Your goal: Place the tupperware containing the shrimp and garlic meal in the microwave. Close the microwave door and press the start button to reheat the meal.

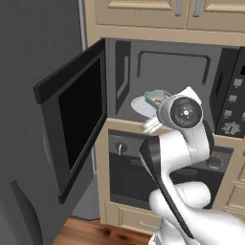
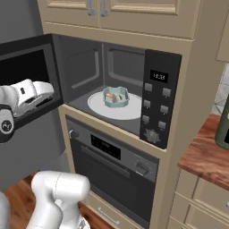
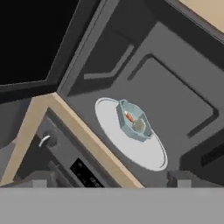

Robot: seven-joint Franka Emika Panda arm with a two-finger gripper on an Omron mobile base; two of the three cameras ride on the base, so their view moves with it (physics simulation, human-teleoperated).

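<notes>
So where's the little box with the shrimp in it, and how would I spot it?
Find the open microwave under the wooden cupboards, above the oven. Inside lies a white round plate, and the tupperware sits on it. It is the only pale blue-teal thing there, small and lidless, with orange and whitish bits inside.

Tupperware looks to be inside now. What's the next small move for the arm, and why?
Probably swing the gripper left, behind the open microwave door, and start pushing it shut. The tupperware with the shrimp and garlic meal already sits on the white turntable plate inside the microwave, the gripper is outside the cavity, and the door stands wide open, so closing comes before the start button.
</notes>
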